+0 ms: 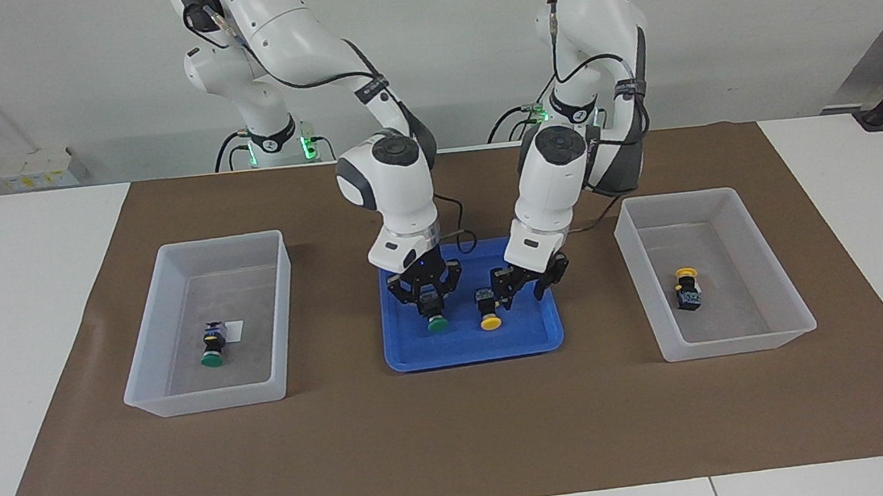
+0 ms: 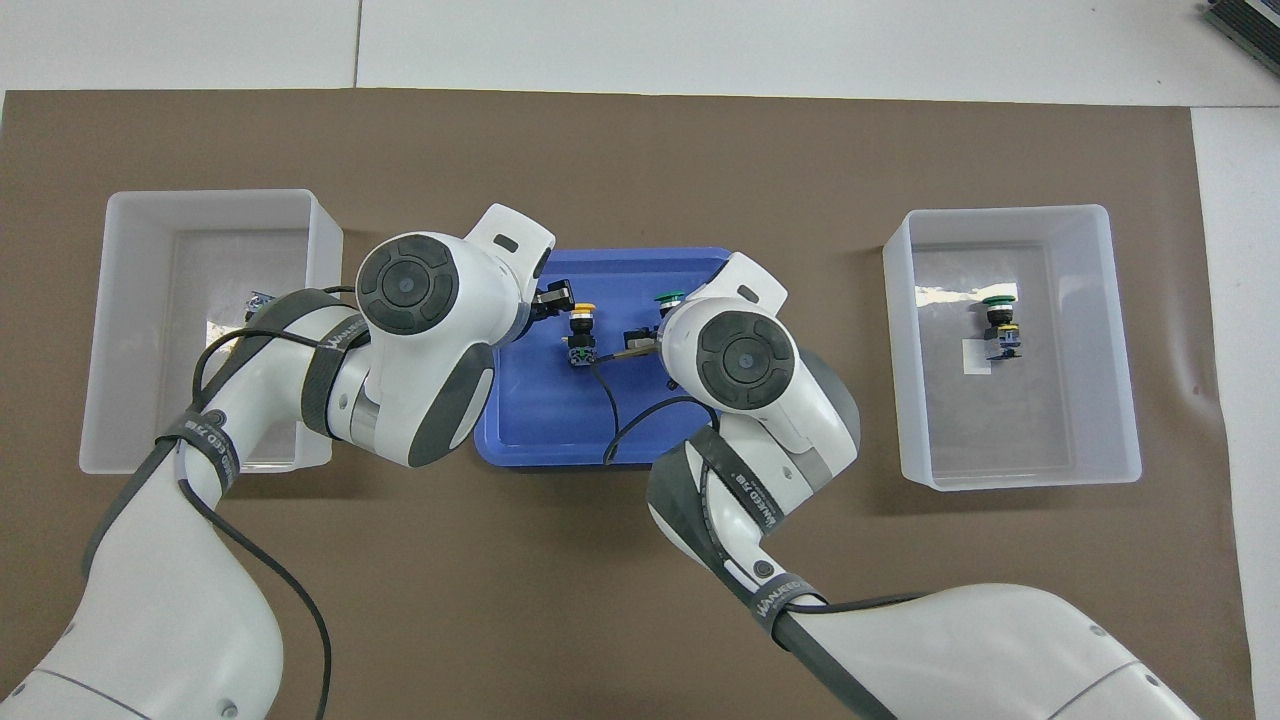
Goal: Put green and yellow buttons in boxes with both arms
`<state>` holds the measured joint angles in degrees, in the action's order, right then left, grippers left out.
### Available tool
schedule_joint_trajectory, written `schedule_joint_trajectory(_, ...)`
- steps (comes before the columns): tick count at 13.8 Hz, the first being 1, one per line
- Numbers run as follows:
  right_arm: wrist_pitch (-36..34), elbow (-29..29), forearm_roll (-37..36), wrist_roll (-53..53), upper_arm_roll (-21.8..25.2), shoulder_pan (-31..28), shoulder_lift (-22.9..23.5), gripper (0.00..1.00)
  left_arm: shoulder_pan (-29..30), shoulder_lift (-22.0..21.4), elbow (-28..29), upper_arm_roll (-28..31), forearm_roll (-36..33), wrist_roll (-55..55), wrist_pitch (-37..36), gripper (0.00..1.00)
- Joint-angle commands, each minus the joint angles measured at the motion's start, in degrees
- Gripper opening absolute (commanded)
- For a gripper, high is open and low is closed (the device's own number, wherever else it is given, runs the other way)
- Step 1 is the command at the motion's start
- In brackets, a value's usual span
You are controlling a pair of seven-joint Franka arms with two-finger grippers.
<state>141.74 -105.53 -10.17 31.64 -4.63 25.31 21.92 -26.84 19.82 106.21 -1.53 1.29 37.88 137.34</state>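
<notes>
Facing view: right gripper (image 1: 426, 302) clenched on the green button (image 1: 436, 320) over the blue tray (image 1: 535, 340), left gripper (image 1: 522, 287), fingers' state untellable, just beside the yellow button (image 1: 488, 312) in that tray, which I judge it could knock aside.

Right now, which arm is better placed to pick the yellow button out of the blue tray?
Left. The left gripper hangs just beside the yellow button in the blue tray, jaws open, while the right gripper is closed on the green button.
</notes>
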Motion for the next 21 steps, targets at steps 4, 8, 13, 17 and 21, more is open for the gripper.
schedule_joint_trajectory(4, -6.6, -3.8, -1.3, -0.1, -0.6, -9.0, -11.2, 0.00, -3.6, 1.1, 0.8, 0.8, 0.6, 2.7, 2.1, 0.66)
schedule_joint_trajectory(8, -11.4, -6.8, -0.6, -9.5, -0.6, -15.5, -16.4, 0.00, -5.0, 2.0, 1.6, 0.8, 0.6, 4.0, 5.8, 0.66)
schedule_joint_trajectory(13, -10.9, -15.8, -0.4, -17.0, -0.6, -22.0, -21.7, 0.00, -6.1, 2.2, 3.4, 0.8, 0.5, 2.8, 9.2, 0.66)
schedule_joint_trajectory(17, -9.7, -16.4, -0.3, -22.6, -0.6, -25.6, -21.0, 0.00, -7.0, 4.0, 3.6, 0.9, 0.5, 0.9, 12.1, 0.63)
schedule_joint_trajectory(21, -2.3, -18.0, -0.3, -24.1, -0.6, -27.9, -16.1, 0.00, -6.9, 4.0, 3.8, 0.9, 0.5, -1.9, 12.3, 0.59)
